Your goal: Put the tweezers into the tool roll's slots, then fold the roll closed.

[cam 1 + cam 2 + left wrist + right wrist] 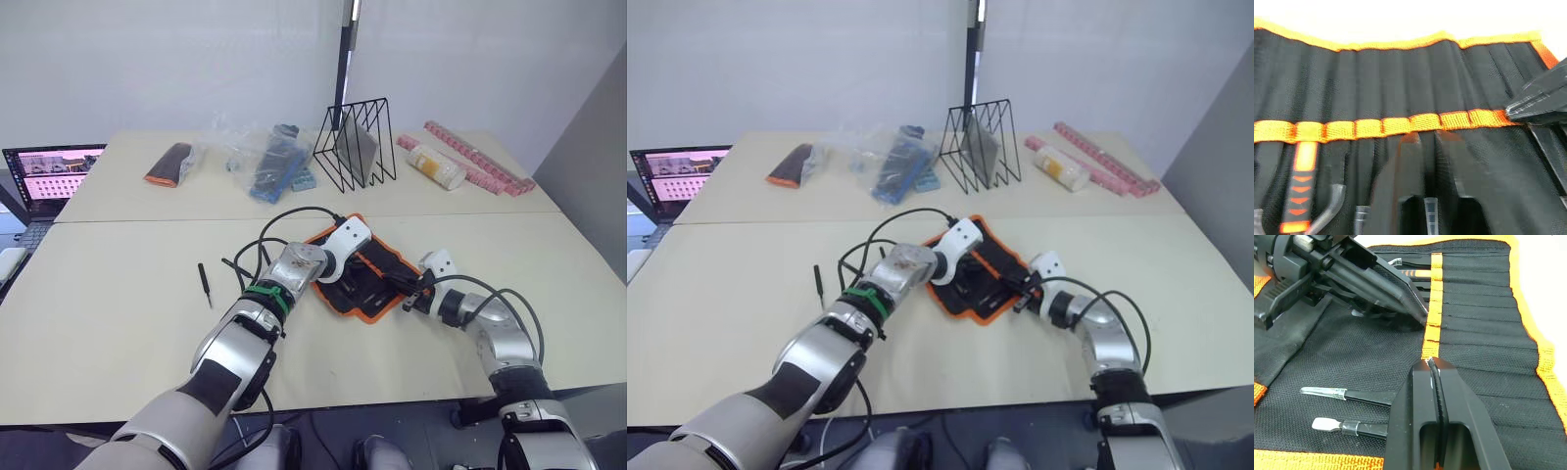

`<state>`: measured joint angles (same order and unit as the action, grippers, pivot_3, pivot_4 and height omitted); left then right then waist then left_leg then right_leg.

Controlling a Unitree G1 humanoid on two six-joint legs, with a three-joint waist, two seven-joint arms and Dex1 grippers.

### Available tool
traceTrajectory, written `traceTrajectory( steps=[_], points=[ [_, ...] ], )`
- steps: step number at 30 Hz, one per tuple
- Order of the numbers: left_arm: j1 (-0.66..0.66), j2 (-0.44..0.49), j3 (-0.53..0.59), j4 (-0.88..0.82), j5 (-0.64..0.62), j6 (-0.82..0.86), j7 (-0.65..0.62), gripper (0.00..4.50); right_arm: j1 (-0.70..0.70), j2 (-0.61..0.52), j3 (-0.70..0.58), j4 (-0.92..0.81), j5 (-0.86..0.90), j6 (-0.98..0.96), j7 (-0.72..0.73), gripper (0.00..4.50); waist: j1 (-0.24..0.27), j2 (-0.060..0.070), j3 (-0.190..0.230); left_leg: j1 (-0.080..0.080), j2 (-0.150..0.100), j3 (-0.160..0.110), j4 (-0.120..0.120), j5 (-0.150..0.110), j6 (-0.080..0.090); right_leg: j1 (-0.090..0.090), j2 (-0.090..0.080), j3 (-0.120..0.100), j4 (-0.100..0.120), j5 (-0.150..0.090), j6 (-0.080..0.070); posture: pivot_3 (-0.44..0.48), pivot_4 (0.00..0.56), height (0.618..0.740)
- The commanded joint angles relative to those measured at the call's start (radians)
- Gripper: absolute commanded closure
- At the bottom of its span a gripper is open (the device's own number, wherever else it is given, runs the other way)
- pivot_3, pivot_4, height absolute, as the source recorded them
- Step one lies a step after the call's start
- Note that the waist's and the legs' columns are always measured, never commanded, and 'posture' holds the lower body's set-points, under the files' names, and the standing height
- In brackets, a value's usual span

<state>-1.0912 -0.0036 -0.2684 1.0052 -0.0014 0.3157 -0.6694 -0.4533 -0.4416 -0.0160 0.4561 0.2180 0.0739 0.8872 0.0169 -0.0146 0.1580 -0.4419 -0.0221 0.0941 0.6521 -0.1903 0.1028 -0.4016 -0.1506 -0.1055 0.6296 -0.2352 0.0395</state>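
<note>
The tool roll lies open on the near table, black with orange binding and an orange slot band. My left gripper hovers low over it with its fingers narrowly parted just short of the band, nothing gripped. My right gripper comes in from the roll's right edge, shut, with its tips at the band. Two tools with clear tip caps sit in the roll's slots beside it. A slim black tool lies alone on the table to the left.
An orange-handled tool and others sit in slots. Black cables loop beside the roll. On the far table stand a wire rack, plastic bags, a bagged pouch and pink rolls. A laptop sits far left.
</note>
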Motion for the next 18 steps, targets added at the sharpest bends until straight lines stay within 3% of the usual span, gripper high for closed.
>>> traceTrajectory(
  steps=[1, 8, 13, 18],
  points=[
    [0.025, 0.043, 0.016, -0.111, 0.002, 0.060, -0.040, 2.41, 0.020, -0.001, 0.031, 0.047, -0.031, 0.017, 0.008, 4.50, -0.005, 0.000, 0.000, 0.000, 0.000, 0.000, 0.000, 0.000, 0.000, 0.000, 0.000, 0.000, 0.000, 0.000, 0.000, 0.000, 0.150, 0.704],
    [0.176, 0.210, 0.103, -0.538, -0.106, 0.371, -0.136, 0.13, -0.001, -0.006, 0.046, 0.079, -0.037, 0.010, 0.021, 4.50, -0.026, 0.000, 0.000, 0.000, 0.002, 0.001, 0.000, 0.005, -0.008, 0.000, 0.000, -0.003, 0.002, 0.000, -0.001, 0.000, 0.150, 0.704],
    [0.269, 0.338, 0.218, -0.821, -0.213, 0.569, -0.136, 0.06, -0.022, -0.010, 0.053, 0.107, -0.042, 0.001, 0.034, 4.50, -0.025, 0.000, 0.000, 0.000, 0.001, 0.000, -0.001, 0.005, -0.009, -0.001, 0.000, -0.003, 0.001, 0.001, -0.001, 0.000, 0.150, 0.704],
    [0.489, 0.449, 0.402, -1.128, -0.274, 0.551, -0.077, 0.06, -0.042, -0.013, 0.055, 0.129, -0.046, -0.013, 0.044, 4.50, -0.030, 0.001, 0.000, 0.001, 0.001, 0.000, -0.001, 0.005, -0.009, -0.001, -0.001, -0.001, 0.000, 0.001, -0.001, 0.000, 0.150, 0.704]
  ],
)
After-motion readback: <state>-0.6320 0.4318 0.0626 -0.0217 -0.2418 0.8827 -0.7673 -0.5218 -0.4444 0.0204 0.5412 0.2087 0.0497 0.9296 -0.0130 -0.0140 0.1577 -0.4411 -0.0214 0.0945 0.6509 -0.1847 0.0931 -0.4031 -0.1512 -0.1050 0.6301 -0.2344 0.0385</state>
